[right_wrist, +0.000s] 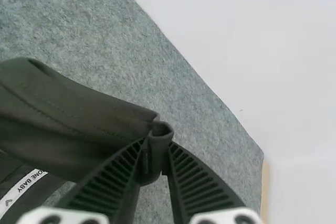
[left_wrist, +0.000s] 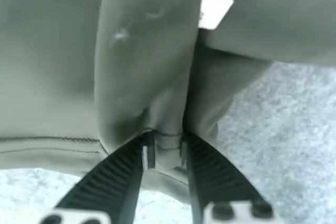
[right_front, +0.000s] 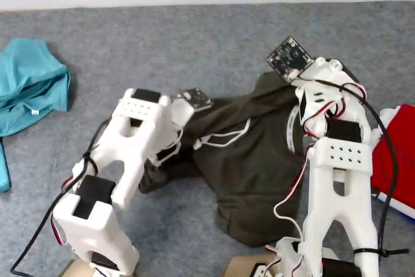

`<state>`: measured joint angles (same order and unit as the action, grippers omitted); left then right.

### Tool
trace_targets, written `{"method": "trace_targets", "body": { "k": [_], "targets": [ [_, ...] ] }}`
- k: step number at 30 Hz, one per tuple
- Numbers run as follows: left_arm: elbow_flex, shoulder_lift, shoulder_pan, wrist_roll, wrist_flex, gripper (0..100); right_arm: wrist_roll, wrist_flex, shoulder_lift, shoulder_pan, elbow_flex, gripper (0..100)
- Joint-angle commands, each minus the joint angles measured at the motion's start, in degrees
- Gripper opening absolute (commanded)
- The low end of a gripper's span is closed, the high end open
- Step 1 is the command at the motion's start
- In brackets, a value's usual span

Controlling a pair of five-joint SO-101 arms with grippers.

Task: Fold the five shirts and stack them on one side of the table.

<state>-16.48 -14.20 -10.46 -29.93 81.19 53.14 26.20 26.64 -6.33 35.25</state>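
Observation:
A dark olive shirt lies crumpled in the middle of the grey table, between the two white arms. My left gripper is part open around a fold of this olive shirt, at the shirt's left edge in the high view. My right gripper is shut on a rolled edge of the olive shirt, at its far right corner in the high view. A teal shirt lies bunched at the table's left edge. A red shirt lies at the right edge, behind the right arm.
The grey felt table cover is bare along the far side, and a white wall rises beyond its far edge. White cables hang along the right arm over the olive shirt.

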Motion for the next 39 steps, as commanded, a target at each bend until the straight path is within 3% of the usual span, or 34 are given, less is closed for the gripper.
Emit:
{"method": "trace_targets", "body": {
  "k": [1,12,17,22,34,39],
  "targets": [
    [-0.04,0.44,0.00,-0.44,-1.14,9,0.53,-0.92,3.82,-0.84,-0.79,0.9],
    [0.04,0.53,0.18,-0.44,-3.52,9,0.53,-0.92,3.82,-0.84,-0.79,0.9],
    [-0.13,0.53,0.18,-0.44,-3.16,1,0.53,-0.92,3.91,-0.84,-0.79,0.9],
    [1.27,1.14,0.18,-0.53,-0.79,0,0.53,-1.10,3.91,-0.84,-0.88,0.9],
    [27.12,13.71,0.53,-0.18,17.14,0,0.62,-0.92,14.55,-3.30,-2.90,0.9],
    [37.76,19.78,6.59,-0.18,18.11,0,0.35,-0.92,17.36,-7.16,-7.12,0.9]
  ]
}}
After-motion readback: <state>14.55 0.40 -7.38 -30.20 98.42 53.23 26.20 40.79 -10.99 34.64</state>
